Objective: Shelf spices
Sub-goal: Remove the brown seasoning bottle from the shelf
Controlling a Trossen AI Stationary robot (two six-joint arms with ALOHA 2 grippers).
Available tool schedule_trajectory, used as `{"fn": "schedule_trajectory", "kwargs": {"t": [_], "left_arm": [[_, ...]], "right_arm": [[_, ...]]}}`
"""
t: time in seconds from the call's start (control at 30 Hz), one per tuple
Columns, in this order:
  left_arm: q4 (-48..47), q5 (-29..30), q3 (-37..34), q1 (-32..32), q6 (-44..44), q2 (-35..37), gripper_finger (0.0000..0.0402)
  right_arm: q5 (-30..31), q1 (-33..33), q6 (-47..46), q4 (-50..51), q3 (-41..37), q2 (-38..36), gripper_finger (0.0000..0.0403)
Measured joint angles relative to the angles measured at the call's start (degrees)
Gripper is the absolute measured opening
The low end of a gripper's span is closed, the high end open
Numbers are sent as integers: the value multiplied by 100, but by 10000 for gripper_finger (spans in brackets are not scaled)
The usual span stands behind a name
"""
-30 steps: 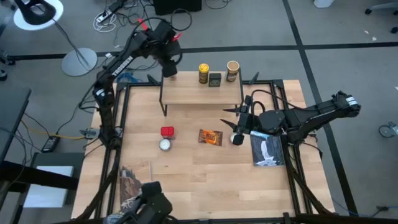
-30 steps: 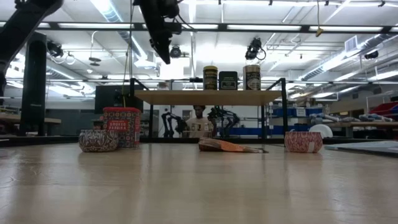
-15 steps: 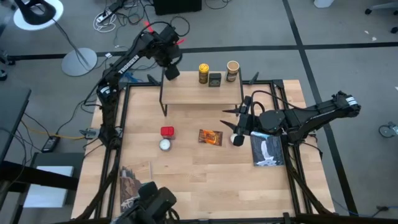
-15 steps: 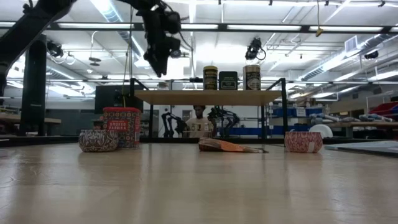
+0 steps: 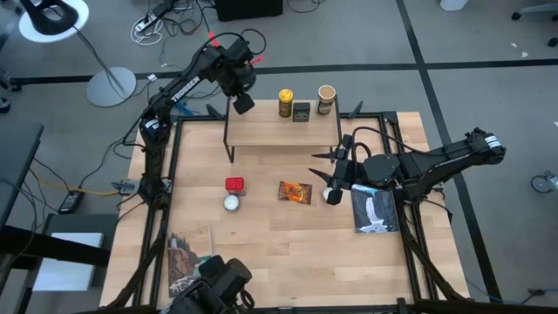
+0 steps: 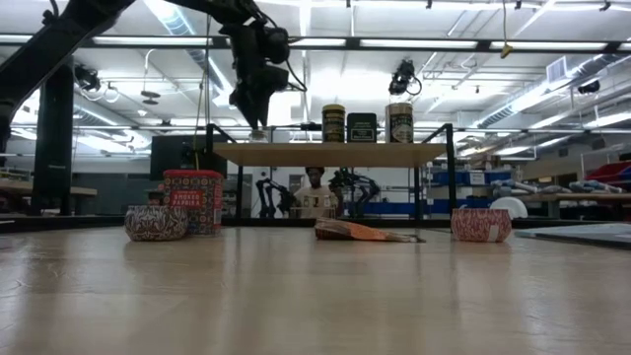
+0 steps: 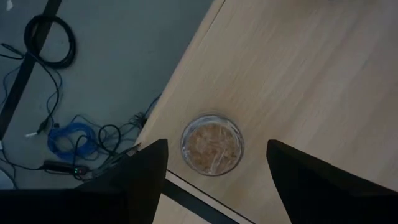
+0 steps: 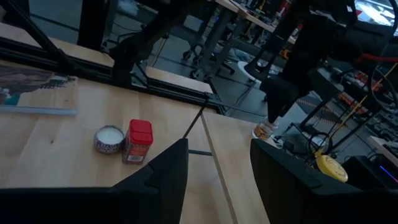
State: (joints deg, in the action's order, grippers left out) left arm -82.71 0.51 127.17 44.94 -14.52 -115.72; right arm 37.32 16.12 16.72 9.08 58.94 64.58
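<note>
L gripper point(image 7: 214, 171) hangs open right over small jar point(image 7: 212, 144) on shelf point(image 5: 261, 133) corner; R gripper point(image 8: 214, 165) open, idle near packet point(image 5: 295, 193).

The shelf point(image 5: 281, 131) has a pale, matt wooden plank top on thin black metal legs, and the table point(image 5: 279, 253) under it is lighter wood with a visible grain and a soft sheen in the low view. On the shelf's left end stands a small jar point(image 7: 211, 144) of clear, glossy material, with coarse tan flakes inside. Below the shelf, the red tin point(image 6: 192, 200) looks like printed metal, and the orange packet point(image 5: 295, 193) is shiny and crinkled. The left gripper point(image 7: 214, 168) has matt black fingers, as does the right gripper point(image 8: 214, 168).
</note>
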Motion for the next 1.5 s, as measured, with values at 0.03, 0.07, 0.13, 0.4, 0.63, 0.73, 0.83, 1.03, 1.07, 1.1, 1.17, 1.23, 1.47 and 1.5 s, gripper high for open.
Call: {"fn": "schedule_trajectory", "kwargs": {"t": [0.03,0.07,0.13,0.4,0.63,0.73,0.83,1.03,1.07,1.1,1.17,1.23,1.47,1.5], "left_arm": [[-8,6,0,-1,1,0,280],[3,28,0,-1,2,0,280],[33,87,0,-3,0,0,280],[57,123,0,-1,65,-15,280],[5,148,0,-1,154,-152,281],[-1,140,0,-3,155,-217,281],[-11,142,0,-3,155,-291,281],[38,138,-2,-3,95,-284,278],[12,137,-2,-3,98,-286,275],[-6,132,-2,-3,98,-286,270],[-7,102,-2,-3,84,-286,256],[-7,85,-2,-3,44,-286,239],[-89,76,0,-5,17,-281,184],[-90,76,2,-5,17,-278,179]], "right_arm": [[0,0,-1,0,0,0,173],[0,0,-1,0,0,0,173],[0,0,-1,0,0,0,173],[0,0,-1,0,0,0,173],[-2,0,-1,2,0,0,173],[-31,0,-1,0,0,0,173],[-48,0,-1,2,0,0,173],[-50,0,8,2,0,0,173],[-51,0,8,2,0,0,173],[-52,0,9,2,0,0,173],[-51,0,10,2,0,0,173],[-52,0,12,2,0,0,173],[-52,0,28,2,0,0,173],[-52,0,28,2,0,0,173]]}}
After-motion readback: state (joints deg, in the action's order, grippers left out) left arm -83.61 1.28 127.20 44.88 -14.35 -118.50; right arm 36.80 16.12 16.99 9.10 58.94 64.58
